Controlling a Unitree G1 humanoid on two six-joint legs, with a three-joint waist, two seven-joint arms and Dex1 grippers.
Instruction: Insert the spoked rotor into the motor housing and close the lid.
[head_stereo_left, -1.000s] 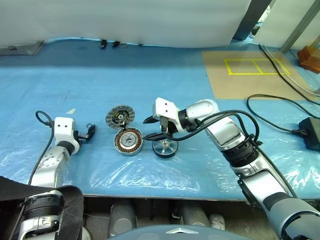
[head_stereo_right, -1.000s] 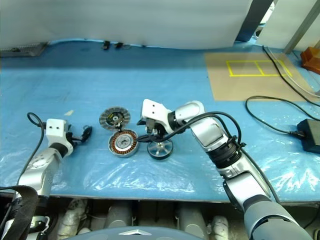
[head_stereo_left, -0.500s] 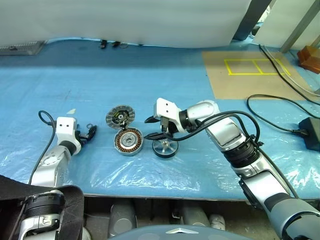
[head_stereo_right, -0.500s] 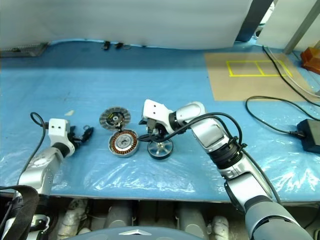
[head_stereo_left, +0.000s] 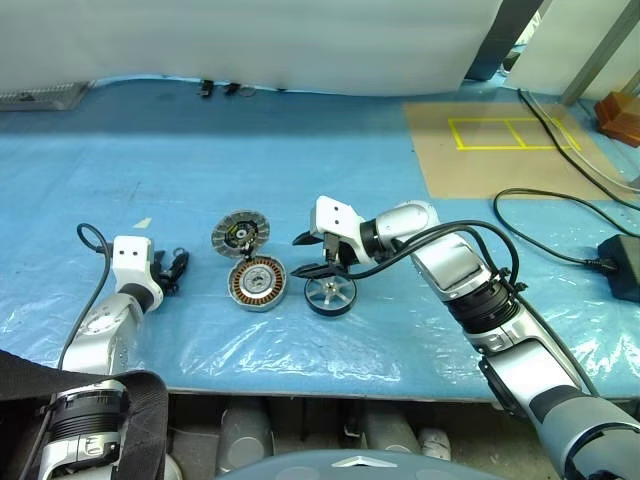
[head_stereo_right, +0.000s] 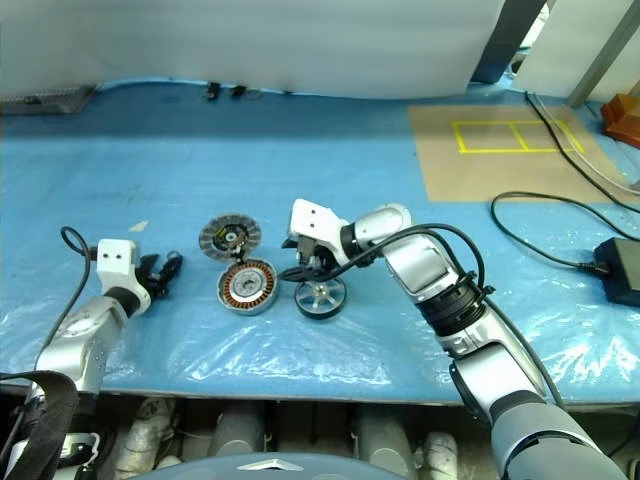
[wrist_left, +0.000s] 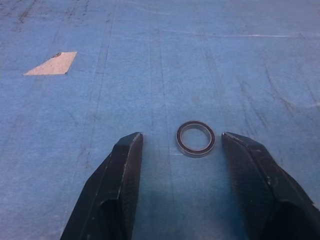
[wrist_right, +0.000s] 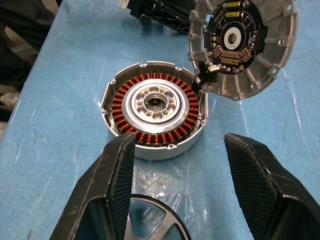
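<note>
Narrowing around a small ring (wrist_left: 195, 138), the left gripper (head_stereo_left: 172, 268) remains spread; right gripper (head_stereo_left: 318, 257) stays spread over spoked rotor (head_stereo_left: 330, 294) (uninserted).

A blue plastic sheet (head_stereo_left: 300, 160) covers the table. At upper right lies a brown board (head_stereo_left: 500, 150) marked with yellow tape (head_stereo_left: 505, 132); black cables (head_stereo_left: 560, 225) run along the right edge. A small dark ring (wrist_left: 195, 138) rests on the sheet.
</note>
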